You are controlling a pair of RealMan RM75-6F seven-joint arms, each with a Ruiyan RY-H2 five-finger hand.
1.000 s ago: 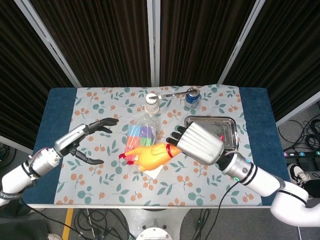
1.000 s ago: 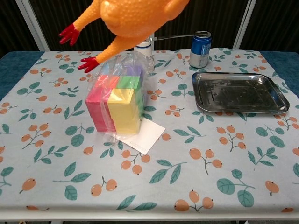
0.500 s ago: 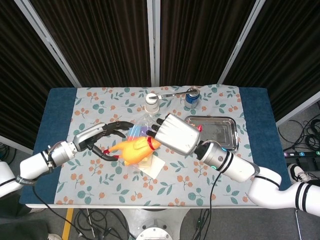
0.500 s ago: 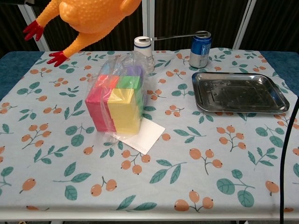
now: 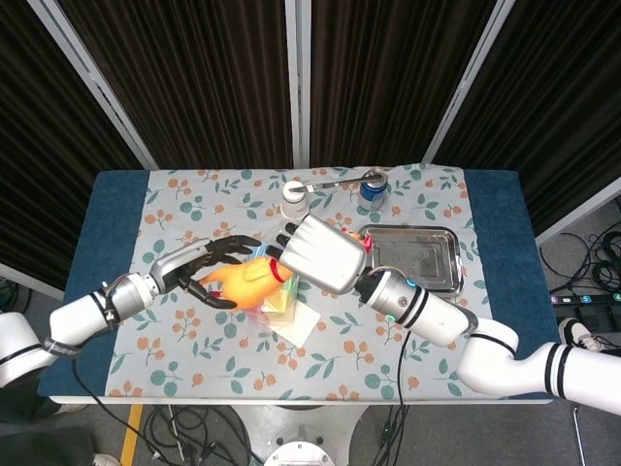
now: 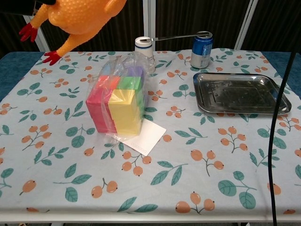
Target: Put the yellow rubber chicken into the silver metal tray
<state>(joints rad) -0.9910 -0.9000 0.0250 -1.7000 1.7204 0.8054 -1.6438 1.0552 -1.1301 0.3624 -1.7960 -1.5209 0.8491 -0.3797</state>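
Observation:
The yellow rubber chicken (image 5: 243, 282) hangs in the air over the left half of the table, red feet pointing left. My right hand (image 5: 315, 254) grips it at the neck end, its back to the head camera. My left hand (image 5: 209, 270) is at the chicken's leg end with fingers spread above and below it; contact is unclear. In the chest view the chicken (image 6: 80, 14) fills the upper left corner, and neither hand shows clearly. The silver metal tray (image 5: 427, 260) lies at the right (image 6: 240, 92), with nothing in it.
A plastic bag of coloured blocks (image 6: 117, 101) stands mid-table on a white card (image 6: 143, 137). Behind it are a white bottle (image 6: 143, 47) and a blue can (image 6: 202, 49) with a metal rod across them. A black cable (image 6: 277, 117) hangs at the right.
My right hand has carried the chicken leftward, away from the tray. My left hand has come in from the left until its fingers flank the chicken's legs.

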